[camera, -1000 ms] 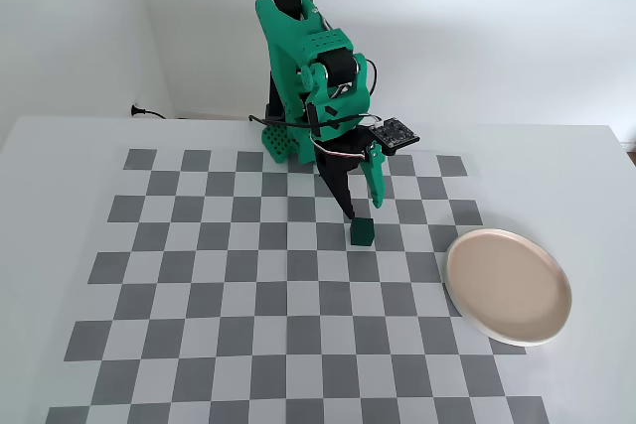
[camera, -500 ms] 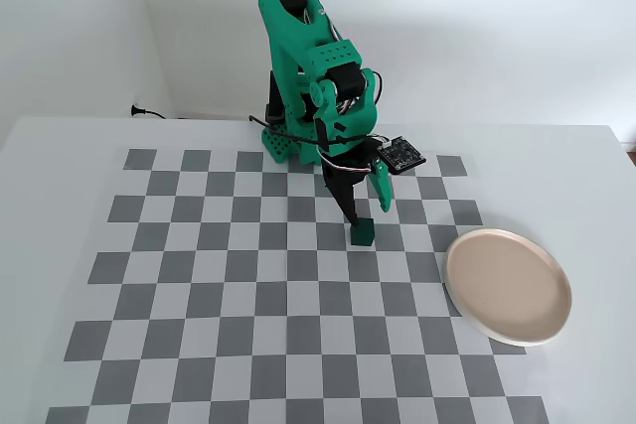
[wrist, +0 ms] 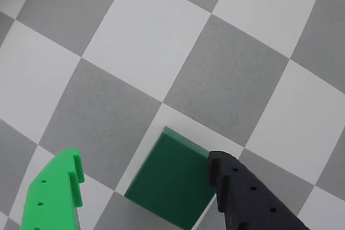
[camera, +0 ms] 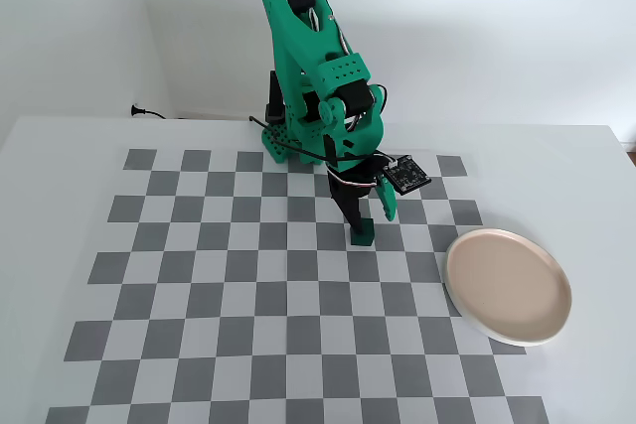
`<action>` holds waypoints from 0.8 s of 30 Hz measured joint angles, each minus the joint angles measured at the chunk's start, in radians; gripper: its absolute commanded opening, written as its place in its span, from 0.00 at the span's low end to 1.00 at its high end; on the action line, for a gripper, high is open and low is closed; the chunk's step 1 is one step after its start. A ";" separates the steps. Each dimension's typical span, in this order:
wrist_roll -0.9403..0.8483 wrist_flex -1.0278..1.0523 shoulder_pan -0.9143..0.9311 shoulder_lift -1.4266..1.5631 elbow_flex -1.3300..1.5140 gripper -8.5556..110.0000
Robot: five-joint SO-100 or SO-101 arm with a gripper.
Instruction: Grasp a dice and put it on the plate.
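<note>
In the wrist view the pincer is spread apart and grips nothing. Its bright green finger enters from the lower left corner; its black finger enters from the lower right. The dice sits between the two fingers, resting on the surface. The black finger's inner edge lies against, or just beside, the right side of the dice; actual contact cannot be confirmed. A clear gap of checkered pattern separates the green finger from the left side of the dice. The dice straddles a white square and the grey squares bordering it.

In the fixed view the pincer points down at the checkerboard, with the dice directly beneath its tips, near the board's upper middle. The green arm rises behind it from a base at the far edge of the board. The plate lies well apart from the dice, to the right and nearer the camera, overlapping the board's right border. The plate holds nothing.
</note>
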 measured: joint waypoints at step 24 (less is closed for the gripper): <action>-0.015 -0.034 0.040 -0.006 0.000 0.25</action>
